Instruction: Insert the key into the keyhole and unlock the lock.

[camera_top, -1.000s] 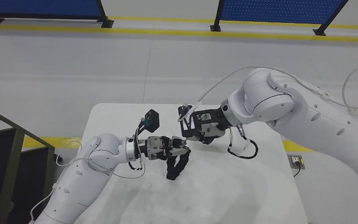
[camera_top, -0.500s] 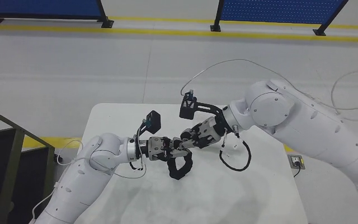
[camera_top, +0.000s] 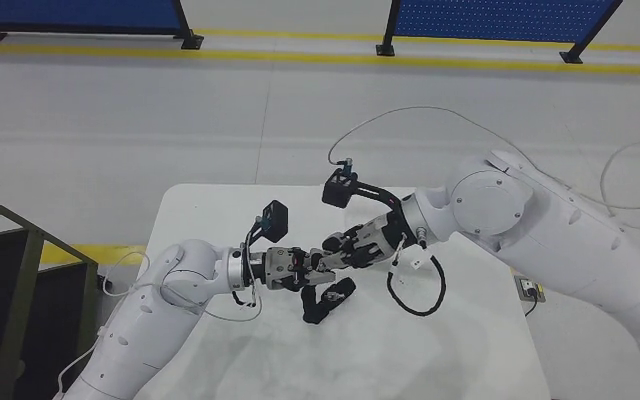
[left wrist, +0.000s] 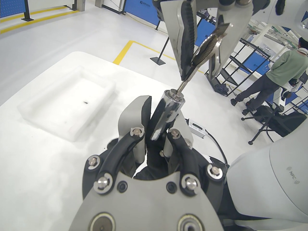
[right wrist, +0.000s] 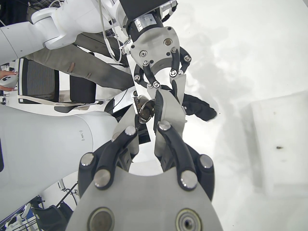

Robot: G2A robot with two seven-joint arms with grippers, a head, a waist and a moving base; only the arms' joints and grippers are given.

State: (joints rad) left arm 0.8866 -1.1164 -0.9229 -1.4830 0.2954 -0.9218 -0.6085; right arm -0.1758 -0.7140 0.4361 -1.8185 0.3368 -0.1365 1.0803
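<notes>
Foremost, right gripper (left wrist: 199, 73): two flat grey metal fingers with black ribbed pads, clamped on the key (left wrist: 205, 49) by its flat, cross-hatched head. Key: slender straight metal shaft, tilted, its tip meeting the keyhole in the end face of the lock (left wrist: 172, 105); how deep it sits cannot be told. Lock: short polished chrome cylinder, mirror-bright, with a round stepped rim at the keyhole end, held up off the table. Left gripper (left wrist: 160, 115): the same grey plate fingers with black pads and black linkage bars, closed on the lock's body from both sides, pointing straight at the right gripper, the two sets of fingertips near each other. Cable (camera_top: 325, 300): black, matte, thick, curving down from the lock below the two grippers toward the table top. Table (camera_top: 430, 350): white, smooth, with rounded corners. Tray (left wrist: 48, 121): shallow and rectangular, translucent white with soft rounded walls, lying flat on the table well apart from the lock, a small dark speck on its floor.
</notes>
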